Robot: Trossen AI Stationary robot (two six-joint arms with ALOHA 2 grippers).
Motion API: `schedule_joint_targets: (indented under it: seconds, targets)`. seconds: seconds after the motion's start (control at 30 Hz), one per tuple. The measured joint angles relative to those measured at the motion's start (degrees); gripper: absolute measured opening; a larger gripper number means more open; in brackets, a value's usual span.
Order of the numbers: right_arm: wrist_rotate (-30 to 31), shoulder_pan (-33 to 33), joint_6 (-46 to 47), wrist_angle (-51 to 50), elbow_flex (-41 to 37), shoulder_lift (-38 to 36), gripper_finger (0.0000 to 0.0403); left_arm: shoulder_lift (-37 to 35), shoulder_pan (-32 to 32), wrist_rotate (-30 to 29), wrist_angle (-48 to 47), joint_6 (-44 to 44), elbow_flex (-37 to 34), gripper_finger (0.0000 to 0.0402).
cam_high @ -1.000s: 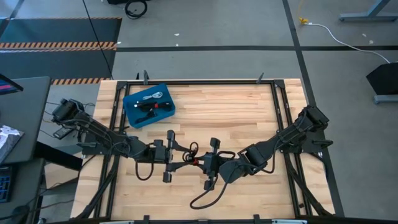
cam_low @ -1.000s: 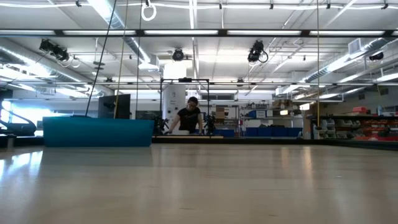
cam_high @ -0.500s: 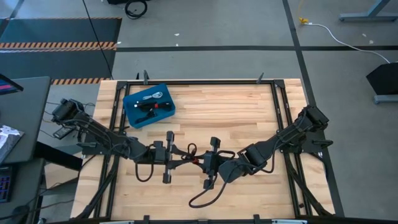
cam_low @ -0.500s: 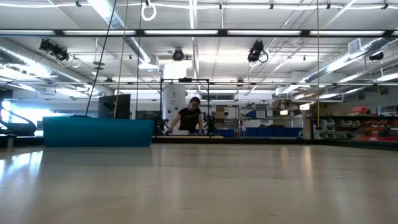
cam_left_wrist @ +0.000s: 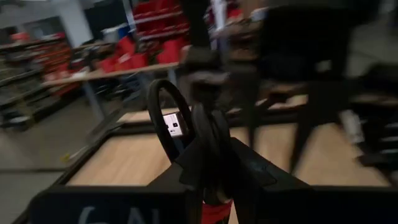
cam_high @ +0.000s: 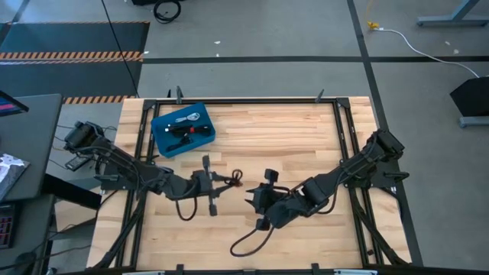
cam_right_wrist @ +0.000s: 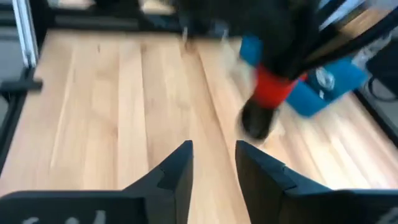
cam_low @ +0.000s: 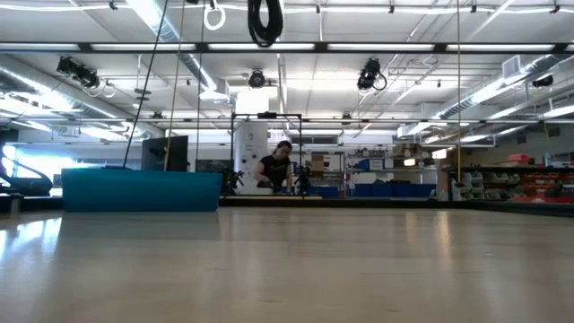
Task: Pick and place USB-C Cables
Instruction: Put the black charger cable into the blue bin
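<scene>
A small black coiled cable with a red band (cam_high: pixel 236 179) is held above the middle of the table by my left gripper (cam_high: pixel 227 182), which is shut on it. In the low view its black loop (cam_low: pixel 265 22) hangs in from the top. My right gripper (cam_high: pixel 252 197) stands just right of the cable, open, with nothing between its fingers (cam_right_wrist: pixel 180 168). From there the cable (cam_right_wrist: pixel 268 93) shows blurred a little ahead. Other coiled cables (cam_high: pixel 186 130) lie inside the blue tray (cam_high: pixel 162 139) at the far left. My left gripper pinches the coil between its two fingers, close to the red band (cam_left_wrist: pixel 214 211). The fingers come roughly level from the table's left. The black loop (cam_left_wrist: pixel 166 118) reaches out beyond the fingertips, and the coil is lifted clear of the table.
A black frame (cam_high: pixel 345 130) runs round the wooden table top. Loose black cords (cam_high: pixel 248 243) from the arms' wrists hang above the boards toward the near edge. A person (cam_low: pixel 273 169) stands in the room far behind the table. Bare wood lies at the far right.
Both grippers met on the cable at the table's middle. My right gripper has let go and drawn back a little toward the right and near edges. My left gripper has taken hold and turned, and the coil has come down into the low view.
</scene>
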Motion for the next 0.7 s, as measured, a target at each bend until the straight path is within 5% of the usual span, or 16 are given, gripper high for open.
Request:
schedule_joint_targets:
  seconds: [0.43,0.7]
  targets:
    - [-5.8,0.6,22.6,-25.7,0.0,0.0,0.0149,-0.1,0.1,-1.7,-1.2,-1.1,0.0,0.0053]
    - [-7.1,0.5,26.4,-32.9,0.0,0.0,0.0148,-0.1,-0.4,-4.1,-8.4,-5.6,0.0,0.0054]
